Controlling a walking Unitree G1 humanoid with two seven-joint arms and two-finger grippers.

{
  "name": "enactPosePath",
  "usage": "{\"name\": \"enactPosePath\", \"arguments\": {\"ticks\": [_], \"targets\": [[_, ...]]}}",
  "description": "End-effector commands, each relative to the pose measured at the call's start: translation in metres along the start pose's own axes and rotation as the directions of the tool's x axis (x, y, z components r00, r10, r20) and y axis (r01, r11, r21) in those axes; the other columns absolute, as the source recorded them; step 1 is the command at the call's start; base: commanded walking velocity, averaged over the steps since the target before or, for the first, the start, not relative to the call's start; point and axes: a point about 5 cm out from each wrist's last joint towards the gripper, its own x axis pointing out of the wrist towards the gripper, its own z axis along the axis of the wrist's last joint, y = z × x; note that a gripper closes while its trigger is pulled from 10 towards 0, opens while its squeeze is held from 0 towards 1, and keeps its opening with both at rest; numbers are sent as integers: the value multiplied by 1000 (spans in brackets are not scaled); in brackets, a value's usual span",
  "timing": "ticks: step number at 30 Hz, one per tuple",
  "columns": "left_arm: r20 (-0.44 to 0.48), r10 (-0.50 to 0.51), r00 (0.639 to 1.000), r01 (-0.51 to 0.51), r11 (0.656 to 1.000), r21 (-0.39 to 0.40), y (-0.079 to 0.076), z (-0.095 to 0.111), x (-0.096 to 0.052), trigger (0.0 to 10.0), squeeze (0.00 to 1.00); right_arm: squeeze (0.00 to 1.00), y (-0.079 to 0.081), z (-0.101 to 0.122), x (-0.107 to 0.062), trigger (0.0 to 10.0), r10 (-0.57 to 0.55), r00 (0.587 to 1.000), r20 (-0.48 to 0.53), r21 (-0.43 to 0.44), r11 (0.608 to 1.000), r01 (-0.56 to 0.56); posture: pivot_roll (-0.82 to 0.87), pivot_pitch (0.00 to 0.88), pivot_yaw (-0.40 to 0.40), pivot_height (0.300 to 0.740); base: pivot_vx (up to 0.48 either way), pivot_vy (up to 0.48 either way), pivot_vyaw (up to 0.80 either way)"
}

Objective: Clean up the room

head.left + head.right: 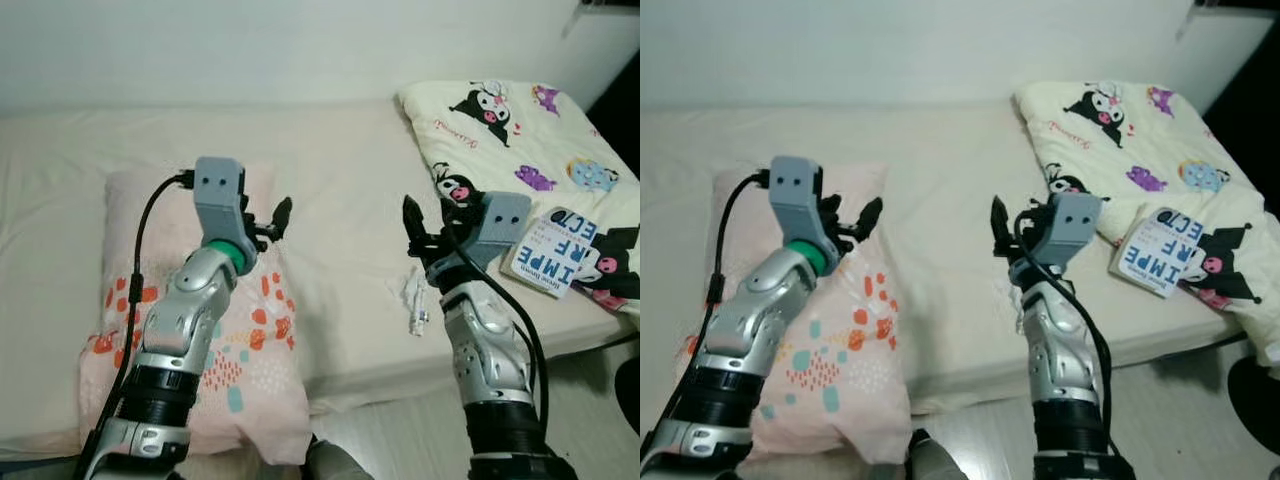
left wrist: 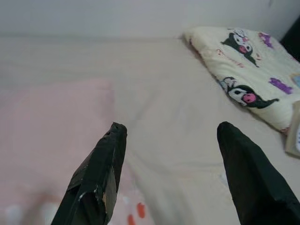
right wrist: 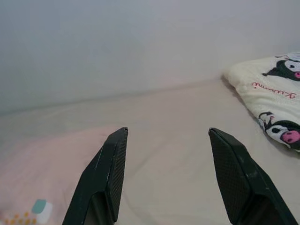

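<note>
One pink pillow point(image 1: 200, 340), orange-and-teal dotted.

The middle of the bed point(image 1: 340, 200) is bare, so a gripper could pass there; the pink pillow point(image 1: 190, 340) fills the front left edge; the cartoon blanket point(image 1: 520, 140) and a book point(image 1: 548, 252) block the right side; a small white wrapper point(image 1: 415, 300) lies near the front edge.

Bed point(image 1: 340, 190), beige sheet, under and ahead of left gripper point(image 1: 268, 222) and right gripper point(image 1: 428, 225). White wall point(image 1: 250, 50) beyond bed, far past both. Pale floor point(image 1: 400, 435) behind right gripper, below bed edge.
</note>
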Motion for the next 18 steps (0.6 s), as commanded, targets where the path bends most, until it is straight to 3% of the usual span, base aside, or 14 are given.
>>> {"name": "enactPosePath", "arguments": {"ticks": [1, 6, 8, 12, 14, 18], "targets": [[13, 45, 999, -45, 998, 44, 7, -4, -4, 10000, 0, 0, 4, -10, -3, 10000, 21, 999, -36, -23, 999, -22, -130, 74, -4, 740, 0, 480, 0], [39, 91, 995, -95, 990, 103, 14, -5, -8, 10000, 0, 0, 9, -14, -4, 10000, 46, 998, -49, -56, 997, -49, -124, 65, -10, 740, 0, 480, 0], [113, 165, 980, -187, 957, 221, 21, -10, -21, 10000, 0, 0, 10, -22, -7, 10000, 68, 995, -75, -100, 992, -75, -112, 48, -17, 740, 0, 433, 0], [142, 182, 973, -214, 943, 255, 21, -12, -27, 10000, 0, 0, 9, -25, -7, 10000, 72, 994, -85, -107, 991, -81, -109, 46, -19, 740, 0, 452, 0], [150, 180, 972, -213, 945, 249, 12, -19, -35, 10000, 0, 0, 7, -26, -5, 10000, 73, 993, -92, -107, 991, -83, -101, 47, -22, 740, 0, 480, 0], [158, 170, 973, -205, 949, 241, 7, -16, -31, 10000, 0, 0, 7, -25, -2, 10000, 75, 993, -87, -105, 991, -84, -104, 48, -16, 740, 0, 480, 0]]}}
